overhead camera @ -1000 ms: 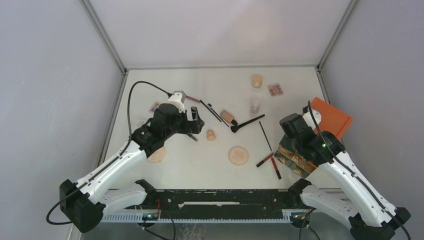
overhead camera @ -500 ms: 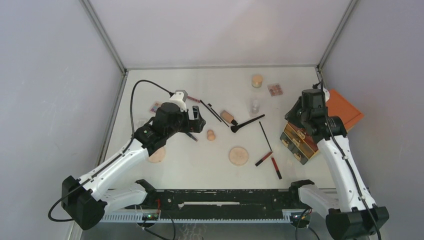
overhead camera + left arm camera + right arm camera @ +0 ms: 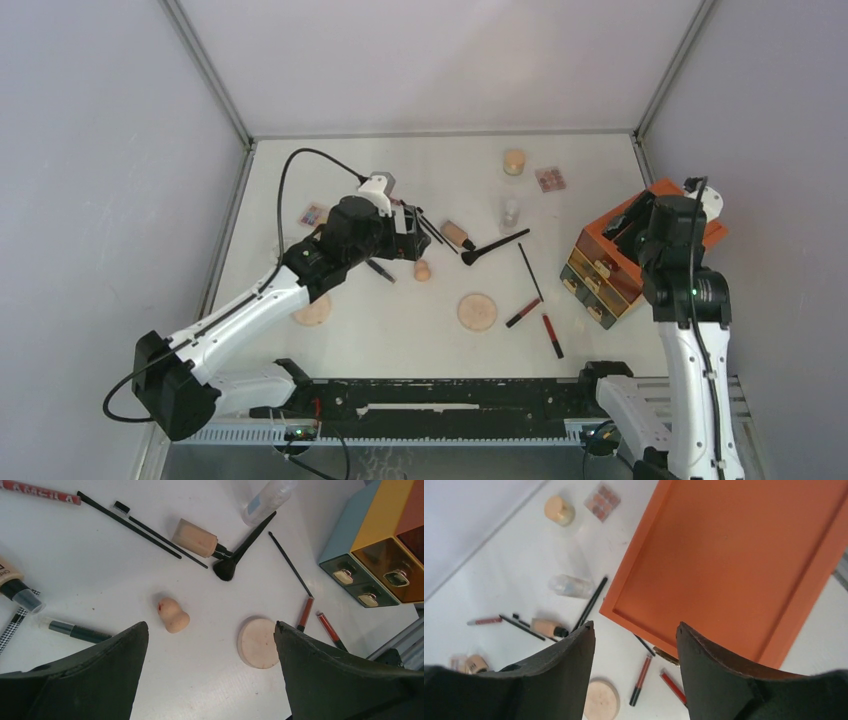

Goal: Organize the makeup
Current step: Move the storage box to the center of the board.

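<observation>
Left end effector (image 3: 210,630): fingers wide apart with nothing between them, over the sponge (image 3: 172,616) and a round disc (image 3: 257,642).
Right end effector (image 3: 635,627): fingers apart and empty, above the orange top of the drawer box (image 3: 744,565).
Desk (image 3: 400,335): carries all the makeup that shows, loose and unsorted across its middle and far side.
Drawer box: at the right edge; its drawers look shut, and no makeup shows in them.
Bottles: a clear one (image 3: 270,497) stands and a peach one with a black cap (image 3: 195,538) lies flat near the black brush (image 3: 240,550).
Pencils: two red ones (image 3: 305,617) lie near the box, just beside the disc.
Palette (image 3: 550,179): far side, near a small round jar (image 3: 514,161).
Progress: by my reading barely begun; nothing looks put away, so every piece is left.
Left arm pose: stretched out over the desk's left middle, wrist pointing more forward than down.
Right arm pose: raised nearly upright at the right side, wrist high over the box.
</observation>
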Motion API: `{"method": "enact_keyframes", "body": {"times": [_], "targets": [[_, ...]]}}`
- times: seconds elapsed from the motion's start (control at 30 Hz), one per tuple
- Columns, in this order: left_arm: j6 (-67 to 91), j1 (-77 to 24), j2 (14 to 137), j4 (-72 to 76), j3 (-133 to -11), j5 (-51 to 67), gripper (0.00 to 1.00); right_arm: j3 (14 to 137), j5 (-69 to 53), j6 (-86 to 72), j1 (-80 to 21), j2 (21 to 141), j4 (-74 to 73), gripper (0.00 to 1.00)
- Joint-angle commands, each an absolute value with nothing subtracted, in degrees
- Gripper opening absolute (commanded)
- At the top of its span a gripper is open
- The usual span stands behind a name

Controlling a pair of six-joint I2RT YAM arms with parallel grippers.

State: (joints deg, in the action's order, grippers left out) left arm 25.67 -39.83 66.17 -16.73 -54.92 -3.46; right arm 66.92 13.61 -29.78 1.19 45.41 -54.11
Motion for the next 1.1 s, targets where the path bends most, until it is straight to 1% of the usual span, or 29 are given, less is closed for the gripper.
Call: {"method": "enact_keyframes", "body": {"times": [0.0,0.07,0.17,0.33,0.5,0.67,0.83,0.93,1.07], "targets": [[28.0,-42.1,66.6,-11.0,-56.2,-6.2,1.00,64.9,6.8,-27.5,1.8,48.5,-53.9,0.69],[28.1,-42.8,65.8,-8.4,-54.5,-6.4,1.00,64.0,2.4,-26.1,1.8,50.2,-53.3,0.69],[28.2,-43.3,65.2,-6.3,-52.7,-6.5,1.00,63.9,-0.7,-25.1,1.8,53.4,-52.2,0.69],[28.1,-43.4,65.5,-6.8,-52.7,-7.0,1.00,63.6,-2.3,-24.9,0.4,56.9,-48.2,0.64],[28.7,-43.5,65.8,-6.9,-52.5,-6.7,1.00,63.6,-4.7,-25.3,-1.3,61.3,-44.5,0.63],[27.9,-43.7,67.1,-8.7,-54.0,-5.7,1.00,63.8,-7.3,-26.6,-4.3,64.4,-38.9,0.64],[27.9,-43.7,69.4,-9.4,-56.3,-4.0,1.00,65.3,-7.7,-27.9,-3.5,63.6,-35.1,0.65],[28.1,-43.7,72.0,-11.9,-59.8,-2.8,1.00,66.0,-7.1,-27.3,-3.0,61.5,-34.7,0.65],[29.1,-43.8,76.5,-14.6,-64.7,-0.2,1.00,66.6,-1.9,-25.8,-2.4,57.0,-38.1,0.65]]}}
